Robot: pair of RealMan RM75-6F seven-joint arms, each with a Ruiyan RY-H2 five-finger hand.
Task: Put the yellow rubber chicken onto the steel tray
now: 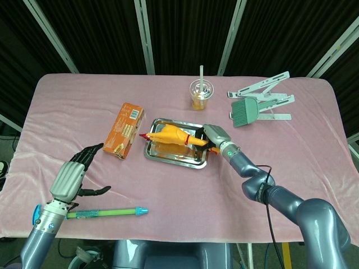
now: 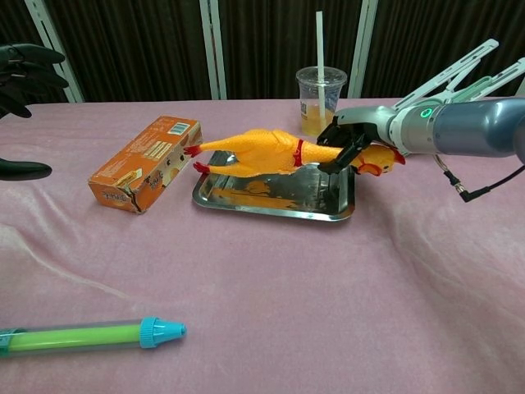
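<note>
The yellow rubber chicken (image 1: 171, 135) (image 2: 261, 150) hangs level just above the steel tray (image 1: 192, 161) (image 2: 271, 199), red feet toward the orange box, head past the tray's right rim. My right hand (image 1: 210, 138) (image 2: 351, 136) grips it at the neck, by the red collar. My left hand (image 1: 72, 175) is raised at the near left, fingers spread and holding nothing; only its dark fingertips (image 2: 25, 62) show at the chest view's left edge.
An orange box (image 1: 122, 129) (image 2: 144, 162) lies just left of the tray. A cup with a straw (image 1: 201, 94) (image 2: 319, 94) stands behind it. A green brush (image 1: 245, 112) and white folding stand (image 1: 268, 94) sit at back right. A green-and-blue pen (image 1: 106, 212) (image 2: 92, 335) lies near the front edge.
</note>
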